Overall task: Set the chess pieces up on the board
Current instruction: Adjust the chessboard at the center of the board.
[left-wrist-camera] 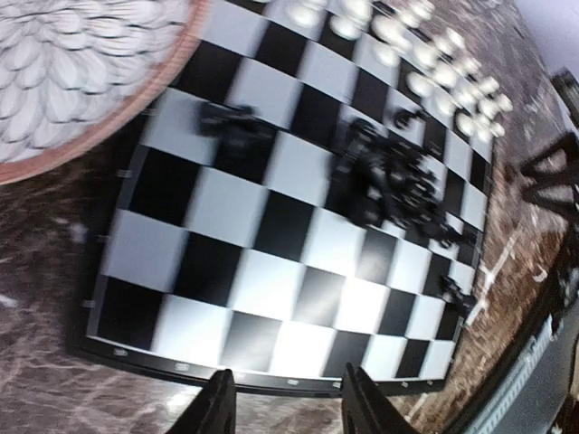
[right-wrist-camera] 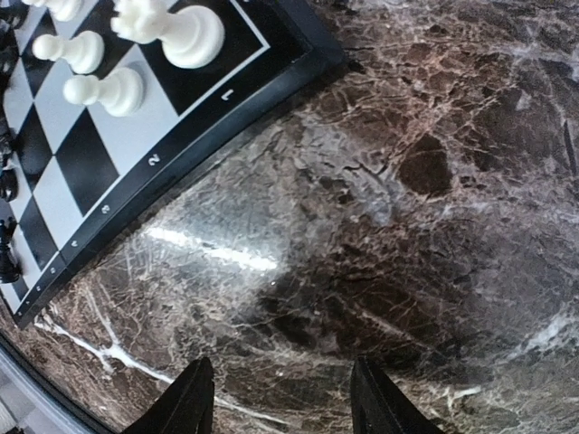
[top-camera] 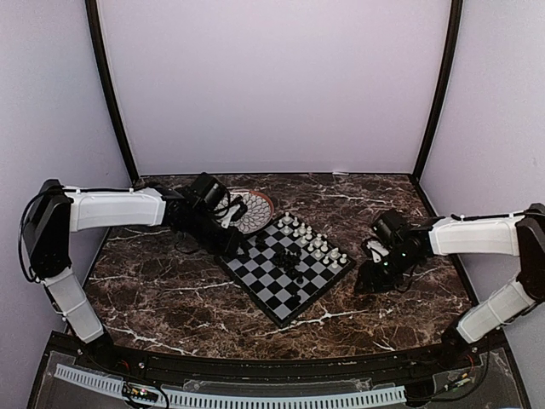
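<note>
The board lies at the middle of the worktop, turned so one corner points at the near edge. The white pieces stand in close ranks along its far-right side. The black pieces huddle in a knot on the middle squares, and a lone black piece sits by the side nearest the plate. The left tool hangs released and empty at the board's left side. The right tool, likewise spread with nothing in it, hovers over bare worktop between the board and the right edge. The main danger, I judge, is the knot: fingers closing on one black man would likely topple its neighbours, which look almost touching. A low pass by the left wrist could clip the lone piece. A push on the board might slide it over the glossy stone and upset the white ranks.
</note>
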